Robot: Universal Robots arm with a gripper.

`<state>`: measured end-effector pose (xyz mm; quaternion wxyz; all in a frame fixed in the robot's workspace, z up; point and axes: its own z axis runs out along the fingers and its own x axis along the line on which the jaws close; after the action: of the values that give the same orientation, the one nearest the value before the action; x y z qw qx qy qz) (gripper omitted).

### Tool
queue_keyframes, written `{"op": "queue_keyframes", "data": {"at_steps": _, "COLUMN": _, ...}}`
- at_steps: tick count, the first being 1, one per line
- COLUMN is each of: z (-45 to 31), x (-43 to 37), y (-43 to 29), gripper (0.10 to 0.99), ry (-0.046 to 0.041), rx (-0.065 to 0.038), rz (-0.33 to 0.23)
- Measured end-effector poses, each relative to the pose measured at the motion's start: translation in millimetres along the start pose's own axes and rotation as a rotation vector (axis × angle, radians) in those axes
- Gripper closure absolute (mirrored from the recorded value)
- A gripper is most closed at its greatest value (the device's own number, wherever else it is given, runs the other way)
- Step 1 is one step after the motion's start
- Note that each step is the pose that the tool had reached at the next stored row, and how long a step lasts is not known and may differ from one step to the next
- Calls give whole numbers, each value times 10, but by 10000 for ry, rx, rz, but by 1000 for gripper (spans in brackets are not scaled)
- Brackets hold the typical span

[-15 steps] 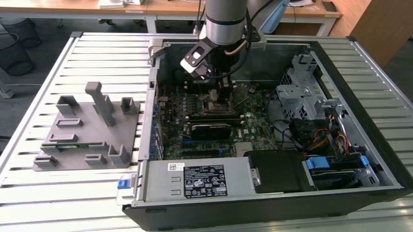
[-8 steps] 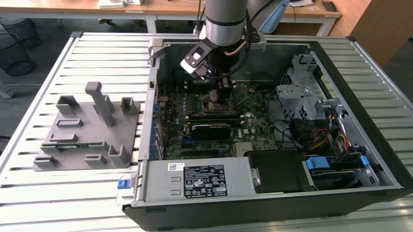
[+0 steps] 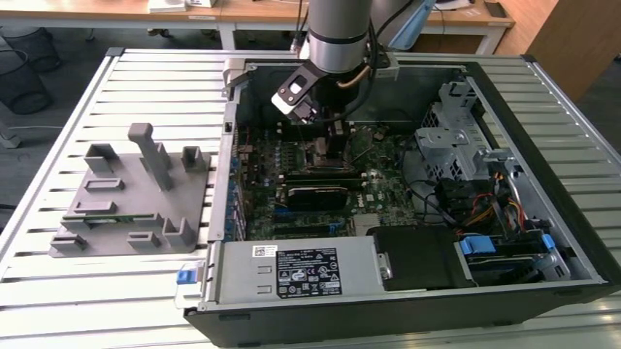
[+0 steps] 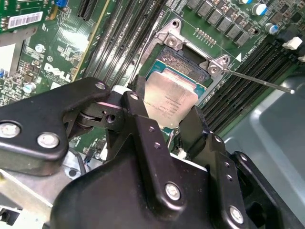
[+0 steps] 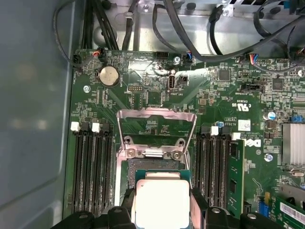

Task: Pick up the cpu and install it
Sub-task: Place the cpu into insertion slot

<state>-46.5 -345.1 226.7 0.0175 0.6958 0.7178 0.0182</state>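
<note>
The cpu point(image 4: 172, 101), a small square chip with a silvery top, sits between the black fingers of my gripper point(image 4: 167, 110), which is shut on its two opposite edges. It hangs level just over the open motherboard socket point(image 4: 187, 56); I cannot tell whether it touches the socket. In the first wrist view the cpu point(image 5: 162, 202) lies between the gripper point(image 5: 163, 206) fingers, below the raised metal load plate point(image 5: 157, 125). In the exterior view the gripper point(image 3: 335, 139) reaches down into the open computer case point(image 3: 543, 131), over the middle of the board.
A thin metal socket lever point(image 4: 259, 82) sticks out beside the socket. Memory slots flank it, with a green stick point(image 5: 236, 176) seated in one. A grey plastic fixture point(image 3: 126, 196) stands on the slatted table at the exterior view's left. Power supply point(image 3: 291, 269) and drive cage point(image 3: 456, 138) crowd the case.
</note>
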Motion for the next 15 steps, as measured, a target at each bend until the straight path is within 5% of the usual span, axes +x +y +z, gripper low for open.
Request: {"op": "queue_keyframes", "data": {"at_steps": 15, "z": 186, "x": 45, "y": -20, "gripper": 549, "ry": 2, "rx": 1, "rz": 6}}
